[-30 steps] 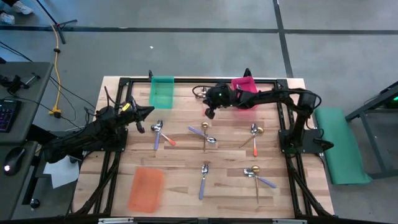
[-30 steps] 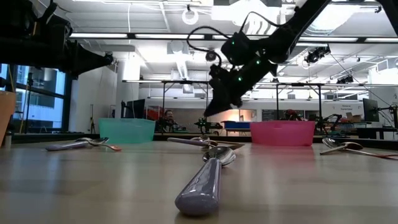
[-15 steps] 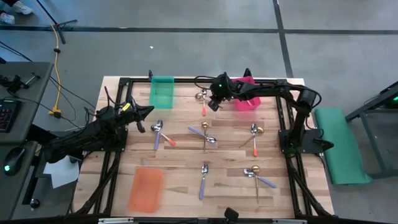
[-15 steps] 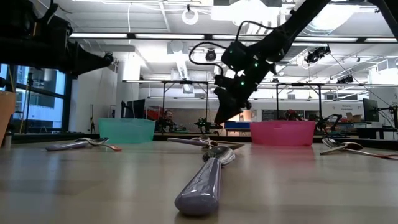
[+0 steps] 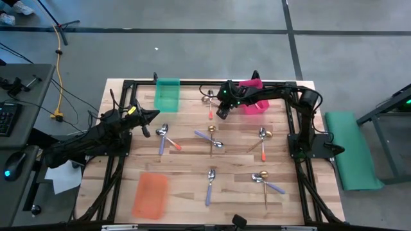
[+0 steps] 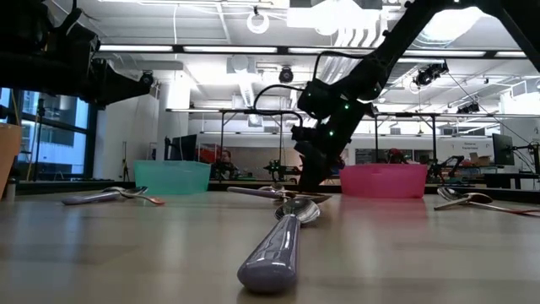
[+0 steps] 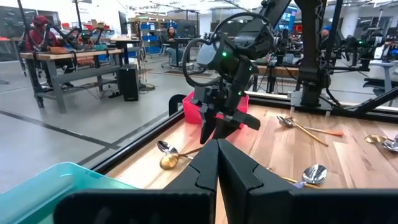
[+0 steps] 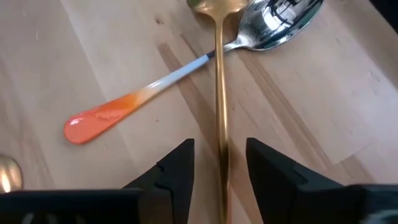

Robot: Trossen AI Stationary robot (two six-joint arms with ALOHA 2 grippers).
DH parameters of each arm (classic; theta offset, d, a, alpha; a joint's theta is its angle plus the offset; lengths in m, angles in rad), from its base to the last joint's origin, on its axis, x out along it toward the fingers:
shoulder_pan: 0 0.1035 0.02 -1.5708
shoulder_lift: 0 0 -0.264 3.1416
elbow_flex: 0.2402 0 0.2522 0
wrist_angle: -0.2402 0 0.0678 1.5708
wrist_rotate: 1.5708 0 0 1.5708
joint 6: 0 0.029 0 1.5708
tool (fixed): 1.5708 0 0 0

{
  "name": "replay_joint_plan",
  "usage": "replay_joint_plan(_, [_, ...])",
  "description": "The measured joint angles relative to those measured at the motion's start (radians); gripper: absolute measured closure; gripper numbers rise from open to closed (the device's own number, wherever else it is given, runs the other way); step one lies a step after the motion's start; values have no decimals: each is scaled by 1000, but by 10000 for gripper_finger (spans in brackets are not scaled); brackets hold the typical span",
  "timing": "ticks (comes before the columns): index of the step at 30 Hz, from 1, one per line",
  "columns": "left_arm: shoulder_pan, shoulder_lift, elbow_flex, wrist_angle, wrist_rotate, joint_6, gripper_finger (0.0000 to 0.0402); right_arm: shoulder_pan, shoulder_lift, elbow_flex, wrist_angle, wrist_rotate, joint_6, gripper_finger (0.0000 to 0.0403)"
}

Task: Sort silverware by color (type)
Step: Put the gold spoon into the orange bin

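On the worktop's left the left gripper waits clenched on nothing beside the teal bin. Further right, between that bin and the pink bin, an orange-handled spoon and a gold spoon lie crossed. Above them the right gripper has dropped low, jaws released astride the gold handle, wrist pitched down: seemingly misplaced outside any bin.

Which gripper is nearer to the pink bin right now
The right gripper: it hangs open just beside the pink bin, over a gold spoon. The left gripper waits shut, far across the table.
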Motion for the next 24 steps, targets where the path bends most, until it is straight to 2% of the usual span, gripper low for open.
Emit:
replay_joint_plan(11, [0, 0, 0, 0, 7, 0, 401, -14, 0, 0, -63, -2, 2, 359])
replay_joint_plan(24, [0, 0, 0, 0, 8, -24, 401, -23, -2, 2, -77, -35, 3, 394])
